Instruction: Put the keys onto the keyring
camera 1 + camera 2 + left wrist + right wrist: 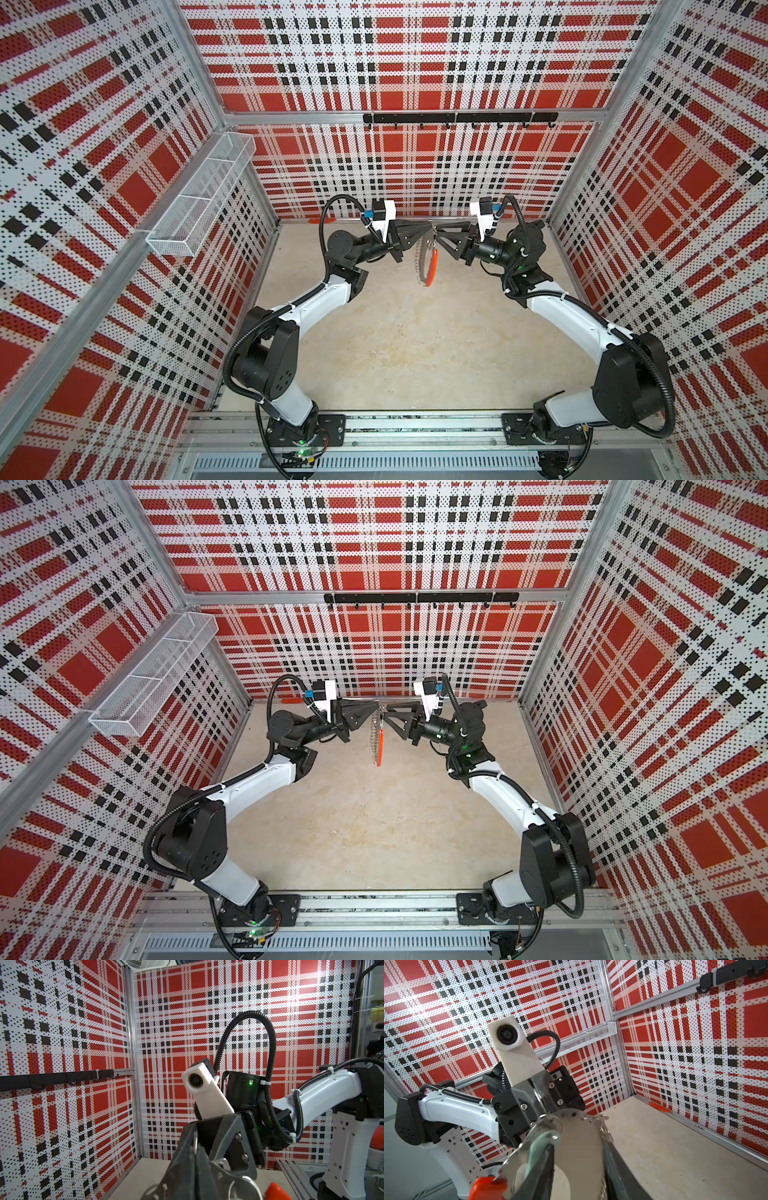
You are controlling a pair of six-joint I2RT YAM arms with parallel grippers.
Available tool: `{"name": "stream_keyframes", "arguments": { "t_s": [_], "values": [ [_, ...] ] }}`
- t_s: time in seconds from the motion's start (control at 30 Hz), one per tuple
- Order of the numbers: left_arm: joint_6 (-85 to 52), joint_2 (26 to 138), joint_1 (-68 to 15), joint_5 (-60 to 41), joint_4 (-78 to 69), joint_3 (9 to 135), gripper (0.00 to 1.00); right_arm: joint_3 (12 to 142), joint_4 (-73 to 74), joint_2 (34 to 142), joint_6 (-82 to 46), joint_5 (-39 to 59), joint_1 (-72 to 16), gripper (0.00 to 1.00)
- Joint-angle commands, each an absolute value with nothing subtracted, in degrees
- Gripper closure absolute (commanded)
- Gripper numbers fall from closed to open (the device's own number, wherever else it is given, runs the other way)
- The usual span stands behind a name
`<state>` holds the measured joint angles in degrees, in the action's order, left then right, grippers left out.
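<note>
Two claws are met mid-air: left claw (427,227) pinched on keyring (432,266); right claw (438,230) part-spread nr keys (538,1149), grip can't be told. Keys could be dropped if ring's jolted.

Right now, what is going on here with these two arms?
The left gripper is shut on the top of the keyring, which hangs upright above the table. The right gripper meets it there, with the keys by its fingers. I cannot tell if they are gripped or already clipped on.
</note>
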<state>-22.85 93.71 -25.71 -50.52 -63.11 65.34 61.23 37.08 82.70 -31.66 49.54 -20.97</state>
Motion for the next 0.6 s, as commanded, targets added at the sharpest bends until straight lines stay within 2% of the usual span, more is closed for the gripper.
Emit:
{"name": "stream_keyframes", "arguments": {
  "t_s": [0.0, 0.33, 0.57],
  "values": [
    [-23.5, 94.1, -25.9, -49.8, -66.2, 65.6, 1.00, 61.5, 40.1, 82.4, -32.2, 50.8, -21.3, 0.57],
    [-23.6, 94.1, -25.1, -50.2, -66.2, 65.4, 1.00, 59.1, 34.6, 77.5, -25.5, 46.9, -18.7, 0.56],
    [-24.0, 94.6, -25.0, -50.5, -66.2, 65.9, 1.00, 57.7, 41.6, 78.1, -30.9, 52.6, -18.5, 0.56]
  ]
}}
